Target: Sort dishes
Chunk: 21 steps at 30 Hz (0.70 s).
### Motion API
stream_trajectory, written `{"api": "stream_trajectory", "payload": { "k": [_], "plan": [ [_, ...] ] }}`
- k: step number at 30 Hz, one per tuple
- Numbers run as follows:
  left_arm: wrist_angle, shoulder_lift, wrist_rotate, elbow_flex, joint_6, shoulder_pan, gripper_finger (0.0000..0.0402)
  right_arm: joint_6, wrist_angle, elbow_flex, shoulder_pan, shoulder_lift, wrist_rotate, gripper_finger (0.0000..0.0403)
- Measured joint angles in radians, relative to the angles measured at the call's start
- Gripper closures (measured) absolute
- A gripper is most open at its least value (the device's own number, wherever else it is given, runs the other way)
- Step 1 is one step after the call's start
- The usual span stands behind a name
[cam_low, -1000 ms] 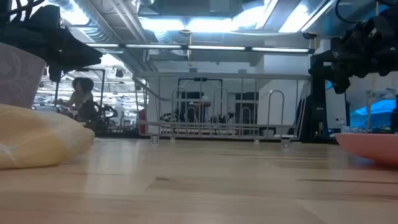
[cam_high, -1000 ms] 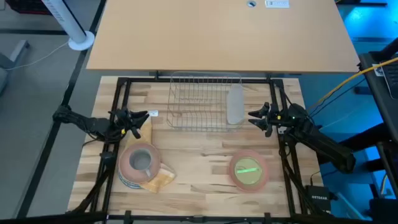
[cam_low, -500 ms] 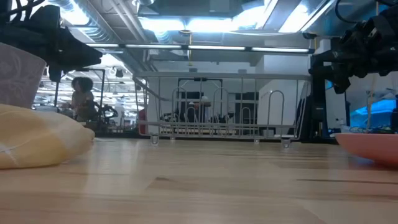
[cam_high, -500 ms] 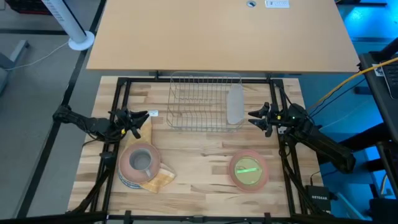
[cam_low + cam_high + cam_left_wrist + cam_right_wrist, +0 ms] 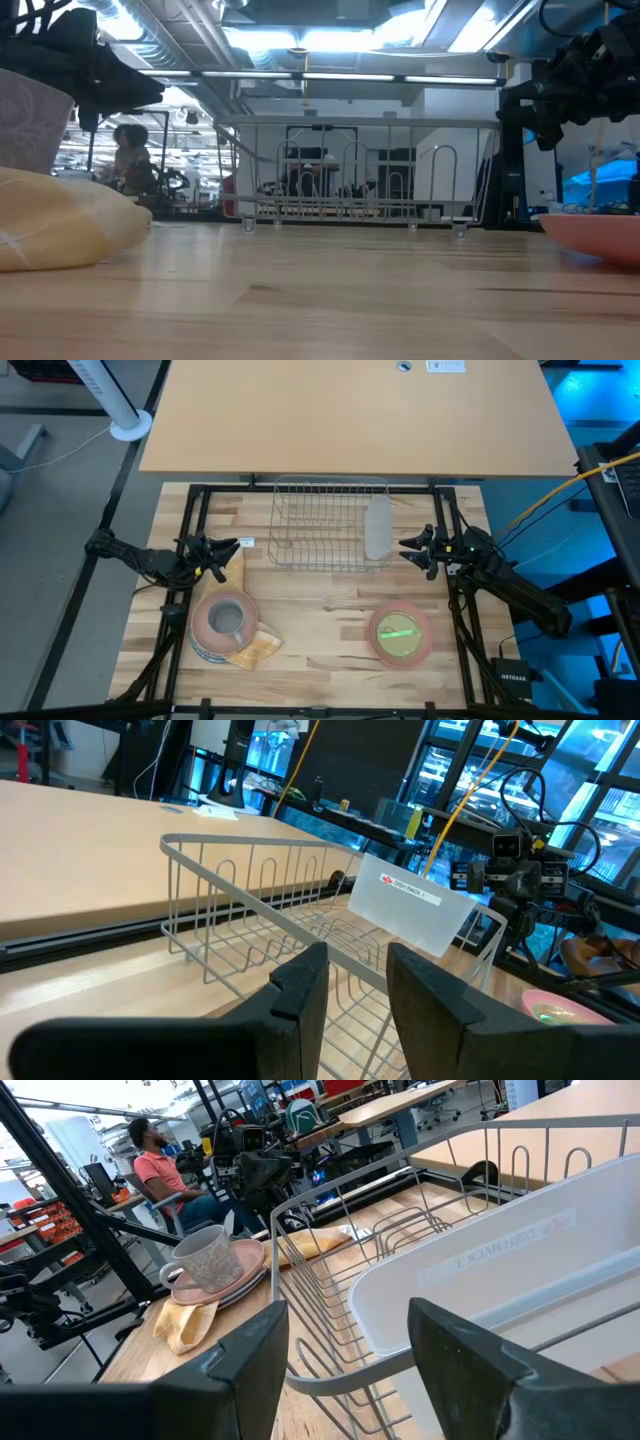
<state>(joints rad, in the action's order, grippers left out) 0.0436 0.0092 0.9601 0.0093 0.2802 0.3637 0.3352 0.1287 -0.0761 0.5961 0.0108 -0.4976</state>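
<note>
A small grey mug [image 5: 229, 617] stands in a pink plate stack [image 5: 207, 630] at the near left, partly on the yellow-tan cloth [image 5: 256, 650]; the mug also shows in the right wrist view [image 5: 207, 1257]. A pink bowl with a green inside [image 5: 401, 634] sits at the near right. My left gripper [image 5: 234, 547] hovers open left of the wire rack [image 5: 330, 523]. My right gripper [image 5: 408, 550] hovers open right of the rack. Both are empty.
The silver wire rack stands at the table's far middle with a clear plastic tray [image 5: 377, 528] at its right end. Black frame bars [image 5: 192, 520] run along both table sides. A person sits in the room beyond the table [image 5: 160, 1165].
</note>
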Motion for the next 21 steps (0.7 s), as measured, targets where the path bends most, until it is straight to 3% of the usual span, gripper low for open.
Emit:
{"api": "stream_trajectory", "payload": {
  "k": [11,17,21],
  "plan": [
    [0.000,0.000,0.000,0.000,0.000,0.000,0.0304,0.000,0.000,0.000,0.000,0.000,0.002,0.0191],
    [0.000,0.000,0.000,0.000,0.000,0.000,0.0304,-0.001,-0.005,0.001,0.000,0.000,0.085,0.0191],
    [0.000,0.000,0.000,0.000,0.000,0.000,0.0304,-0.001,-0.005,0.001,0.000,0.000,0.087,0.0191]
  ]
}}
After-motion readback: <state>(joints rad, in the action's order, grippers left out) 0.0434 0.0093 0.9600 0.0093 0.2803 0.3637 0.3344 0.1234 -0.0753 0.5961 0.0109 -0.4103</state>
